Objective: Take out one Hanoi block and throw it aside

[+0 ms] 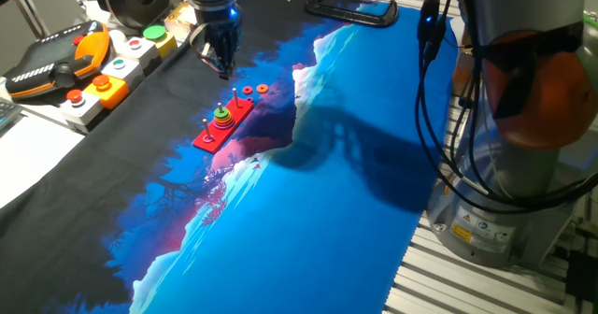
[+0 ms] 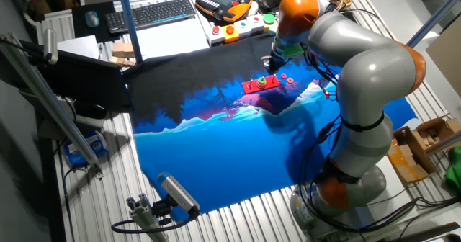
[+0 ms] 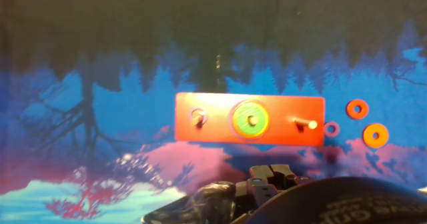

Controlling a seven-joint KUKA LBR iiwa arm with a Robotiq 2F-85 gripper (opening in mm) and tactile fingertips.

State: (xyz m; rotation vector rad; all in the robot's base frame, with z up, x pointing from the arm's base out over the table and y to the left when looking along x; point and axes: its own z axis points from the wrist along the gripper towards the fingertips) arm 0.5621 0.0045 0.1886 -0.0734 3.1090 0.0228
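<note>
The long red peg board point(image 1: 222, 127) lies on the cloth with a green ring point(image 1: 222, 116) stacked on its middle peg. It also shows in the hand view point(image 3: 213, 134) with the green ring point(image 3: 250, 120) and one bare peg and one peg with a small ring. Two small red-orange Hanoi rings point(image 3: 357, 109) point(image 3: 375, 135) lie flat on the cloth just past the board's end, and in both fixed views point(image 1: 248, 92) point(image 1: 263, 89). A smaller pinkish ring point(image 3: 331, 129) lies at the board's edge. My gripper point(image 1: 224, 68) hovers above the dark cloth beside the board; its fingers look closed to a point and nothing shows between them.
A blue and black printed cloth point(image 1: 355, 183) covers the table. A control box with coloured buttons point(image 1: 112, 71) and an orange pendant point(image 1: 75, 57) stand beside the cloth near my gripper. A black clamp point(image 1: 350, 6) lies at the cloth's far edge. My arm's base point(image 1: 523, 164) stands at the right.
</note>
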